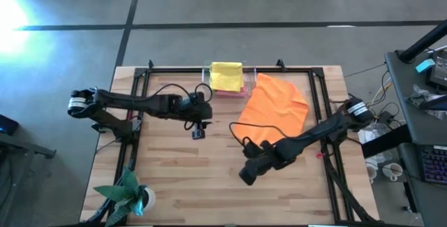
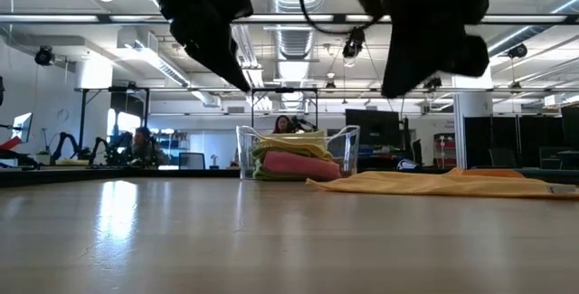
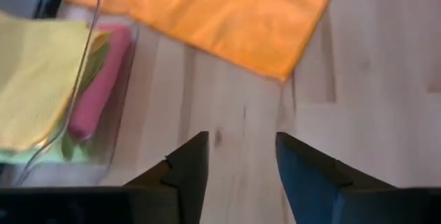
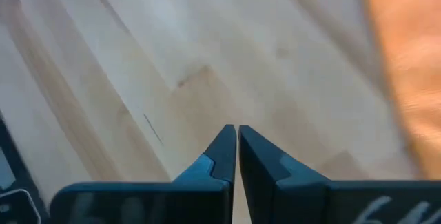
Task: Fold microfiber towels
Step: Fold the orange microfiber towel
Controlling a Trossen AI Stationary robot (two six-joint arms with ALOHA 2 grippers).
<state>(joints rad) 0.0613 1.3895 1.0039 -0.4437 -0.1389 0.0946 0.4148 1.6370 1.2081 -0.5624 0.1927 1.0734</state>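
An orange towel [image 1: 274, 108] lies spread flat on the table at the far right, also seen in the left wrist view [image 3: 220, 14]. A folded yellow towel [image 1: 226, 75] tops a stack with a pink towel [image 3: 102, 79] and green cloth inside the clear tray [image 2: 298, 154] at the far edge. My left gripper [image 3: 241, 158] hangs open above bare wood, left of the orange towel, with nothing between its fingers. My right gripper [image 4: 236, 138] is shut and empty, above bare wood near the orange towel's near edge.
A small green plant [image 1: 129, 193] stands at the table's near left corner. A dark frame [image 1: 314, 80] runs along the table's far and side edges. Bare wood [image 1: 209, 178] fills the middle and near part.
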